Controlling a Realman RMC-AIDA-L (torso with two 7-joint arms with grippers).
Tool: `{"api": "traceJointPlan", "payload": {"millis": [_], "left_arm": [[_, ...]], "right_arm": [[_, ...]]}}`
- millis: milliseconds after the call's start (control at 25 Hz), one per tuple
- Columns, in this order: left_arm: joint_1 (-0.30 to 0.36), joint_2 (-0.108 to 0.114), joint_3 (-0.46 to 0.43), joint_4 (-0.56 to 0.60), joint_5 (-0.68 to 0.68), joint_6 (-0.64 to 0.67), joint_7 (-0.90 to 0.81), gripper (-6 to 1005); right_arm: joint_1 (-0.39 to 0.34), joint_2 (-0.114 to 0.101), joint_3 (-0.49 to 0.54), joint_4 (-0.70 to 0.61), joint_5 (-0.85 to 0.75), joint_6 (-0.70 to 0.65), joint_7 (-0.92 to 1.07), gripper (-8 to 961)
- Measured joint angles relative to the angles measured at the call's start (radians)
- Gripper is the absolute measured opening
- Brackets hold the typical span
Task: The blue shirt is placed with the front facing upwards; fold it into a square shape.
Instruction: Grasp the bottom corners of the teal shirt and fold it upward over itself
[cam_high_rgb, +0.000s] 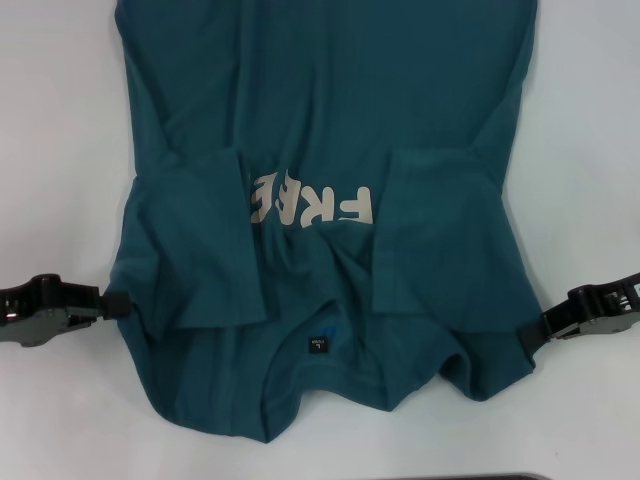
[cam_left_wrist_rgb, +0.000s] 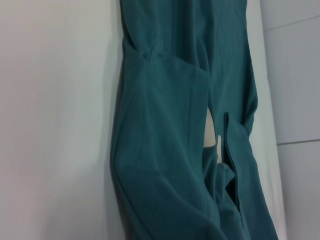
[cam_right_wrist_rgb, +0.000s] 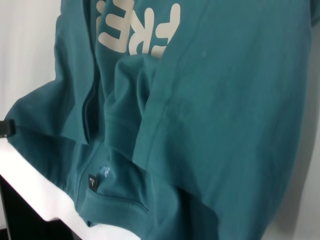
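Note:
The blue shirt (cam_high_rgb: 330, 100) lies front up on the white table (cam_high_rgb: 50, 150), its collar and dark neck label (cam_high_rgb: 318, 343) nearest me. Both short sleeves are folded inward and partly cover the pale letters "FREE" (cam_high_rgb: 310, 205). My left gripper (cam_high_rgb: 118, 303) is shut on the shirt's left shoulder edge. My right gripper (cam_high_rgb: 530, 328) is shut on the right shoulder edge. In the right wrist view the shirt (cam_right_wrist_rgb: 240, 100), its letters (cam_right_wrist_rgb: 140, 30) and its label (cam_right_wrist_rgb: 91, 184) fill the picture. The left wrist view shows only shirt (cam_left_wrist_rgb: 160, 150) folds on the table.
Bare white table shows on both sides of the shirt. The table's dark front edge (cam_high_rgb: 500, 477) runs close below the collar. The shirt's hem end reaches out of the head view at the far side.

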Motion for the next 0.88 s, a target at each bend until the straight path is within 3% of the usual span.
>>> {"api": "traceJointPlan", "payload": {"millis": [320,480,880], "left_arm": [[0.013,0.022,0.017,-0.010,0.008,0.072,0.029,15],[0.023,0.032,0.073,-0.012,0.009,0.092,0.032,14],[0.056,0.036,0.118,-0.093,0.060,0.093,-0.010,16]], "right_arm": [[-0.018,-0.005,0.001,-0.077,-0.040,-0.060,0.002,14],[-0.030,-0.007,0.006,-0.098,-0.072,-0.073,0.010,14],[-0.054,-0.022,0.005,-0.114,-0.121,-0.085,0.020,14]]}}
